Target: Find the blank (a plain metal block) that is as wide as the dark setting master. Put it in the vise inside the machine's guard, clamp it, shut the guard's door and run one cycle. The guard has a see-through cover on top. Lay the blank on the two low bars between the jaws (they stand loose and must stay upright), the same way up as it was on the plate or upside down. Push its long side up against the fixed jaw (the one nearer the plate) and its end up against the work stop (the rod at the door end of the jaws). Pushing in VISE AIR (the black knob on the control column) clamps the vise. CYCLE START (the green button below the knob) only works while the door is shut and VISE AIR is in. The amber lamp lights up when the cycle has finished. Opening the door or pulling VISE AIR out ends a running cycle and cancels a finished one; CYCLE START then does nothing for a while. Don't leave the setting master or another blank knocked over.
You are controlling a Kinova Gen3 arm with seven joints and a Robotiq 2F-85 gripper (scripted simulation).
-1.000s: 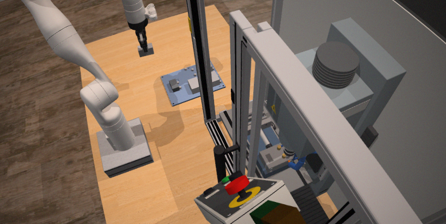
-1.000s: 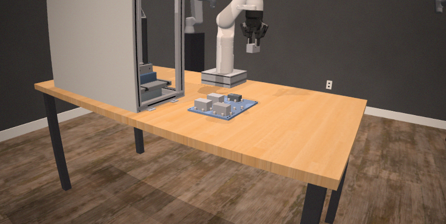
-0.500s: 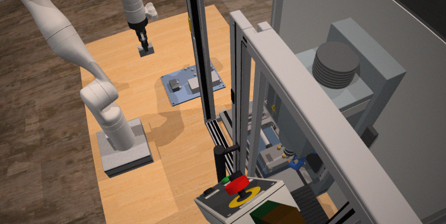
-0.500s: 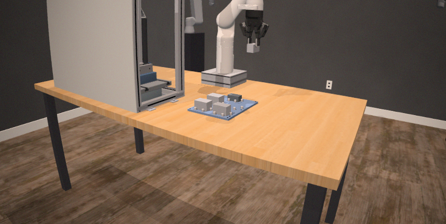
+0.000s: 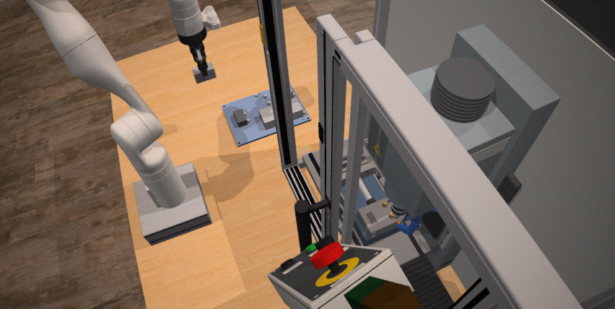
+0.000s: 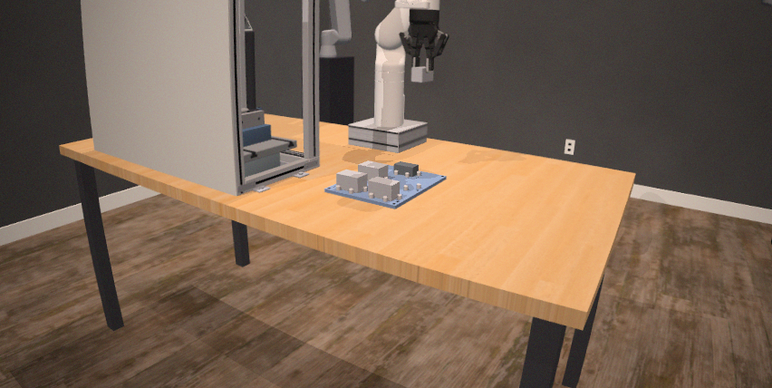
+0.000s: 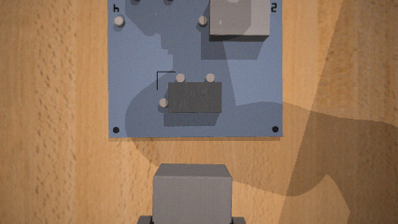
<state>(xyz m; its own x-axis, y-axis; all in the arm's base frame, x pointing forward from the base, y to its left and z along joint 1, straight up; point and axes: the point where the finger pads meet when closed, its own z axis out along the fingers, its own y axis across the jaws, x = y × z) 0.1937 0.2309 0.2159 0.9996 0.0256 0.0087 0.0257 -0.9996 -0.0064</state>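
Note:
My gripper [image 5: 202, 66] is shut on a plain grey metal blank [image 5: 199, 73] and holds it high above the table, off to the side of the blue plate [image 5: 265, 116]. The blank also shows in the exterior view [image 6: 421, 74] and at the bottom of the wrist view [image 7: 192, 193]. The dark setting master [image 7: 194, 97] stands on the plate [image 7: 195, 70] against its pegs, below and ahead of the blank. Light grey blanks [image 6: 383, 187] [image 6: 351, 179] [image 6: 372, 169] stand on the plate. The vise [image 5: 378, 216] sits inside the guard.
The guard [image 6: 161, 66] stands at the table's left with its door opening [image 6: 273, 88] facing the plate. The control column with a red mushroom button [image 5: 327, 255], a green button [image 5: 310, 247] and a black knob [image 5: 302, 207] stands near the front. The arm's base [image 5: 172, 211] is bolted to the table.

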